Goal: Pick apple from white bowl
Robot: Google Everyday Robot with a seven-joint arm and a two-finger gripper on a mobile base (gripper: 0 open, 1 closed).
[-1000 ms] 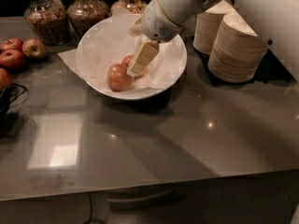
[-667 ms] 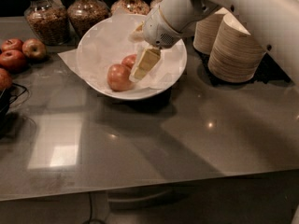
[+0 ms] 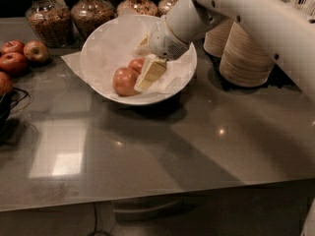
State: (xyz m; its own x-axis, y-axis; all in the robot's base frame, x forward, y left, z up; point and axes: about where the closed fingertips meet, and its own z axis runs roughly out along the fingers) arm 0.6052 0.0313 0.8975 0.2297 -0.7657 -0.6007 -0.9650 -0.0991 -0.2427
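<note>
The white bowl [image 3: 101, 45] is wide, glossy and lined with crinkled white paper, and it stands on the grey counter at the back centre. Two reddish apples lie in it: one at the front [image 3: 124, 81] and one just behind it [image 3: 137, 64]. My gripper [image 3: 146, 58] reaches down into the bowl from the right on a white arm. It is open. One cream finger [image 3: 150, 74] sits to the right of the front apple, the other shows at the far side [image 3: 143, 41], and the rear apple lies between them.
Stacks of beige paper bowls [image 3: 244, 55] stand right of the white bowl. Several glass jars [image 3: 48, 17] line the back. Loose apples [image 3: 23, 55] lie at the left, near a dark wire basket [image 3: 9, 109] at the left edge.
My gripper has sunk a little deeper into the bowl, and its near finger now sits lower beside the front apple. The apples and the bowl have not moved.
</note>
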